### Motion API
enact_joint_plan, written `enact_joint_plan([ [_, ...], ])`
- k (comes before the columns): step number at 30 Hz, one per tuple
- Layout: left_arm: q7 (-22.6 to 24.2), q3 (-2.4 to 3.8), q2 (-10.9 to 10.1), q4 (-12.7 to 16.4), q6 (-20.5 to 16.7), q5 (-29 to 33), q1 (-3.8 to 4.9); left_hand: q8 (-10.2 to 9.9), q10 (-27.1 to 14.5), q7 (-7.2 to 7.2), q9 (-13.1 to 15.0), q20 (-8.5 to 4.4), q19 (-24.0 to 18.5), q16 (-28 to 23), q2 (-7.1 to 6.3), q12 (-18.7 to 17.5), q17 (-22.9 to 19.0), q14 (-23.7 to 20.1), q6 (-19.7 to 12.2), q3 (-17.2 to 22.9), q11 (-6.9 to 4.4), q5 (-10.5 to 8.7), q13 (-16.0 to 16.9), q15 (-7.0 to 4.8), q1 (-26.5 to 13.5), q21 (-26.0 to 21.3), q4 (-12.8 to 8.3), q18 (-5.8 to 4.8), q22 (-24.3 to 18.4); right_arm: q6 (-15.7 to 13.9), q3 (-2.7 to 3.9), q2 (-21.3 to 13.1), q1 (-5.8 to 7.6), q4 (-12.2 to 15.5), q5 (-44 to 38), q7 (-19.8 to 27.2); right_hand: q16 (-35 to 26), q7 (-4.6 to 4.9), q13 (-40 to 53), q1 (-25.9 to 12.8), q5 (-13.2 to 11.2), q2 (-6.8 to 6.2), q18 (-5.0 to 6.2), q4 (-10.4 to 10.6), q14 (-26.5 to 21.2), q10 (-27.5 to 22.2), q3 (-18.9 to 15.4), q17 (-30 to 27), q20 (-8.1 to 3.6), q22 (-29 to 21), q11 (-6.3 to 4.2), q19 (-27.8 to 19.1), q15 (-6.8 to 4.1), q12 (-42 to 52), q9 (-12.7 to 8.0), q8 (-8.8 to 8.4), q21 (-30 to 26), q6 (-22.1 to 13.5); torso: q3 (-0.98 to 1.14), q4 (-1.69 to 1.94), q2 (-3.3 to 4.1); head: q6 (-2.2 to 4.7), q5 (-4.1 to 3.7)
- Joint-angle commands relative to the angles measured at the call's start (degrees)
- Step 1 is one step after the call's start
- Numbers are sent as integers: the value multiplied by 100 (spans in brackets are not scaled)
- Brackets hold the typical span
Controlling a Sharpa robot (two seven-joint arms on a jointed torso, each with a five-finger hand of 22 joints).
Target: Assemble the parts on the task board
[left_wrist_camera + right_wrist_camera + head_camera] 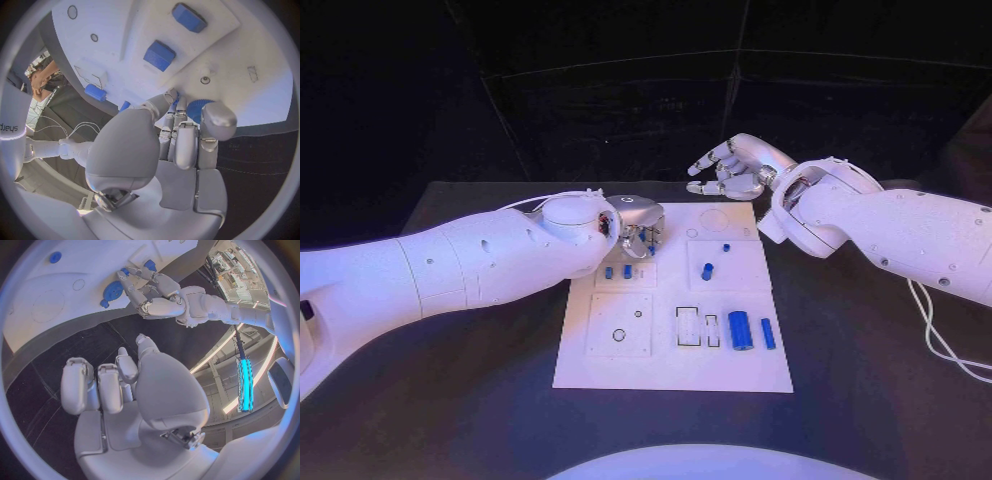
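The white task board (672,362) lies in the middle of the black table. My left hand (636,226) hovers over its far left corner and pinches a small blue part (197,107) between thumb and fingers, close to the board's surface; a round blue ridged part (112,290) shows in the right wrist view beside that left hand (159,296). Two small blue parts (617,271) stand just in front of the hand. My right hand (733,168) hangs beyond the board's far edge, fingers loosely bent and apart, holding nothing.
More blue parts rest on the board: a short piece (708,270), a tiny one (726,246), and two cylinders (740,330) (767,333) near rectangular slots (697,327). A square plate with holes (620,324) lies on the board's left. A white cable (935,335) trails off at the right.
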Motion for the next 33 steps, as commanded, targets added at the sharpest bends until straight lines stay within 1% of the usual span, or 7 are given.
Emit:
enact_joint_plan([
  [1,11,-5,-28,31,-235,-26,-8,-26,124,-13,-12,-28,24,23,24,-26,-13,206,46,106,-76,32,27,-23,-62,49,-42,-72,34,25,4,6,11,4,7,53,-34,5,5,44,30,26,13,-8,347,-7,-32,310,-23,0,-15,-17,-29,-19,-4,27,-34,-2,-1,1,-1,3,-1],
  [8,101,-1,-172,208,-459,49,-9,-54,155,-14,-23,-25,25,17,-49,-95,-40,204,78,250,-76,33,28,-23,-223,116,-79,-83,108,22,4,3,11,0,7,53,-34,5,5,44,30,26,13,-8,347,-7,-32,310,-23,0,-15,-17,-29,-19,-4,27,-34,-2,0,9,-2,9,-6],
  [15,102,17,-423,487,-675,304,-7,-72,149,-4,-29,-23,34,12,-80,-132,-56,202,75,273,-68,32,26,-17,-299,178,-73,-95,170,21,4,3,10,-8,7,57,-34,5,5,44,30,26,13,-8,347,-7,-32,310,-23,0,-15,-17,-29,-19,-4,27,-34,-2,-4,16,-5,18,-6],
  [23,50,143,-793,836,-739,434,-6,-74,164,-2,-29,-20,34,9,-104,-150,-69,200,93,273,-69,32,28,-15,-363,193,-62,-97,187,21,4,-3,9,-14,7,61,-33,4,6,46,31,30,13,-7,348,-5,-33,312,-23,3,-15,-15,-29,-17,-4,30,-33,2,-3,12,-4,26,9],
  [24,39,151,-838,870,-729,439,-5,-74,166,-3,-29,-20,34,8,-107,-151,-71,200,96,273,-69,32,29,-15,-368,195,-61,-97,190,21,4,-5,9,-14,7,61,-32,3,8,48,32,35,12,-7,349,-3,-33,314,-23,5,-16,-13,-30,-14,-3,33,-32,5,0,7,-2,26,15],
  [29,-20,173,-1071,1002,-663,456,-5,-74,178,-5,-28,-19,34,6,-124,-158,-77,199,106,267,-72,32,31,-16,-397,202,-57,-98,198,19,4,-17,9,-13,7,61,-32,3,8,48,32,35,12,-7,349,-3,-33,314,-23,5,-16,-13,-30,-14,-3,33,-32,5,-1,10,-4,19,10],
  [33,-66,179,-1214,1030,-596,464,-5,-74,188,-9,-27,-19,34,5,-137,-163,-80,198,115,260,-75,31,33,-17,-418,210,-54,-99,208,18,4,-23,9,-13,7,60,-32,3,8,48,32,35,12,-7,349,-3,-33,314,-23,5,-16,-13,-30,-14,-3,33,-32,5,-2,13,-4,26,14],
])
